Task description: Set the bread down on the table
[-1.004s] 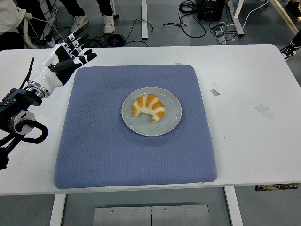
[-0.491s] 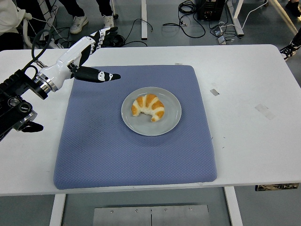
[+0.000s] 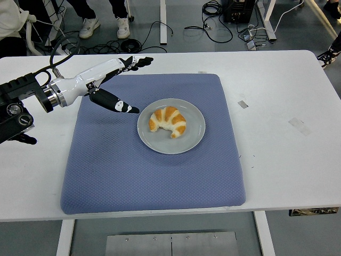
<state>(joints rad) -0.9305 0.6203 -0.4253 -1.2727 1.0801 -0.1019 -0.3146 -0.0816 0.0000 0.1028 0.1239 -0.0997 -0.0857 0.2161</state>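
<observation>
You have a white rectangular table (image 3: 277,90) with a thick blue quilted fabric mat (image 3: 154,176) spread over its middle, and on that mat, slightly above its centre, sits a round grey plate (image 3: 194,136). The golden-brown curved croissant with pale stripes (image 3: 168,120) lies at about the middle of the plate, its two tips pointing down toward the near edge; nothing covers it or leans on it. Around it the mat is bare, so the path from the left to the plate is open. On the bare tabletop to the right of the mat you can see two small pieces of pale tape (image 3: 243,104), well apart from the plate. Beyond the far edge, black cables (image 3: 160,26) trail across the grey floor, and a person's white sneakers (image 3: 89,25) show at the top left. Your left hand (image 3: 114,80), white-shelled with black fingers, comes in from the left edge and sits over the mat's upper-left corner. It is spread wide and holds nothing: the four fingers (image 3: 139,61) stretch toward the mat's far edge, while the thumb (image 3: 118,103) splays down and to the right, its tip just beside the plate's left rim; whether it touches the rim or the mat you cannot tell from here. The hand is clear of the croissant.
</observation>
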